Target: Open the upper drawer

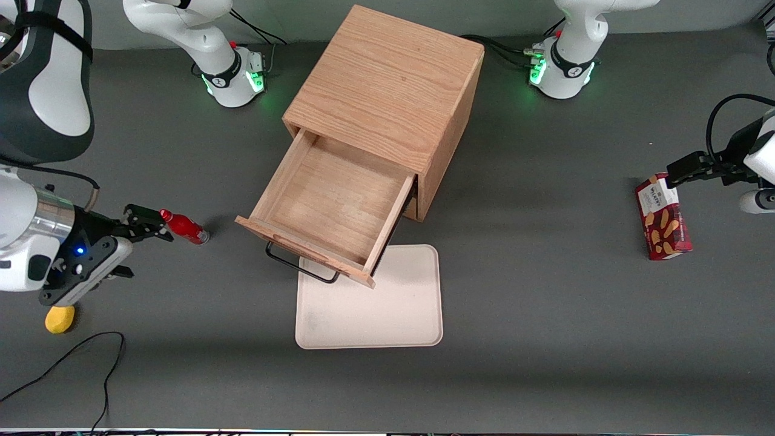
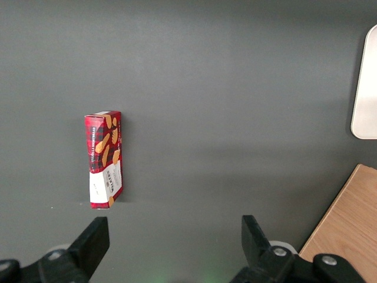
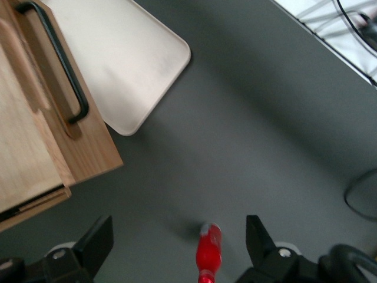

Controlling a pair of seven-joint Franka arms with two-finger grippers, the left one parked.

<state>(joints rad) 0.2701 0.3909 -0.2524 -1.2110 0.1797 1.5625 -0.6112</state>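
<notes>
Lower drawer hidden under upper drawer; tool fingertips & red bottle cut by frame edge.

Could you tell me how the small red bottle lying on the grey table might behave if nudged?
The small red bottle lies on its side, so it would probably roll. It looks light and smooth, likely skidding on the grey table. The open gripper is high above the table.
</notes>
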